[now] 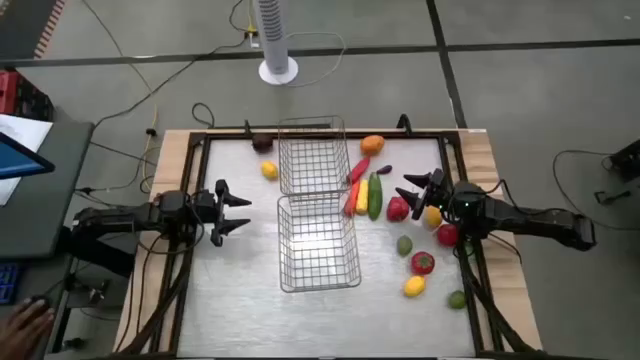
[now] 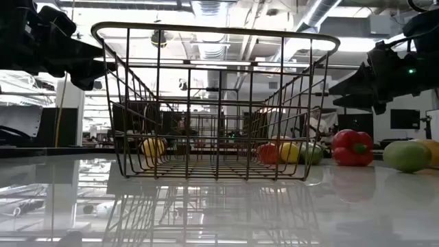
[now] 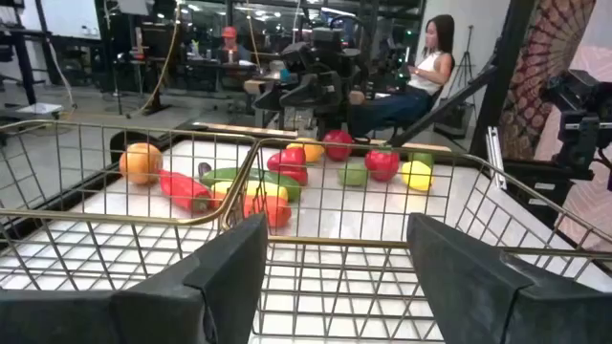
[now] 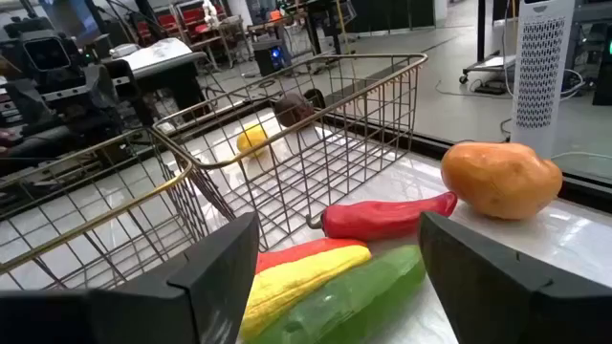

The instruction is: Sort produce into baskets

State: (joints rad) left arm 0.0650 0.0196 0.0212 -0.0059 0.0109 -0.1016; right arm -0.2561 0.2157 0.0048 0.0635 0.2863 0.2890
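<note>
Two silver wire baskets stand end to end mid-table, the far basket (image 1: 312, 155) and the near basket (image 1: 318, 240), both holding nothing. Most produce lies on the table right of them: an orange (image 1: 372, 144), a red pepper (image 1: 357, 170), a green cucumber (image 1: 374, 196), a red bell pepper (image 1: 397, 208), tomatoes (image 1: 422, 263), limes (image 1: 404, 244) and lemons (image 1: 414, 286). A dark plum (image 1: 262, 143) and a lemon (image 1: 269, 170) lie left of the far basket. My left gripper (image 1: 240, 212) is open left of the near basket. My right gripper (image 1: 412, 190) is open above the produce, facing the cucumber (image 4: 354, 287).
A white tower fan (image 1: 275, 40) stands beyond the table's far edge. A raised black frame (image 1: 170, 160) borders the table. A person's hand (image 1: 25, 320) shows off the table at the near left. Bare tabletop lies near the front edge (image 1: 320, 320).
</note>
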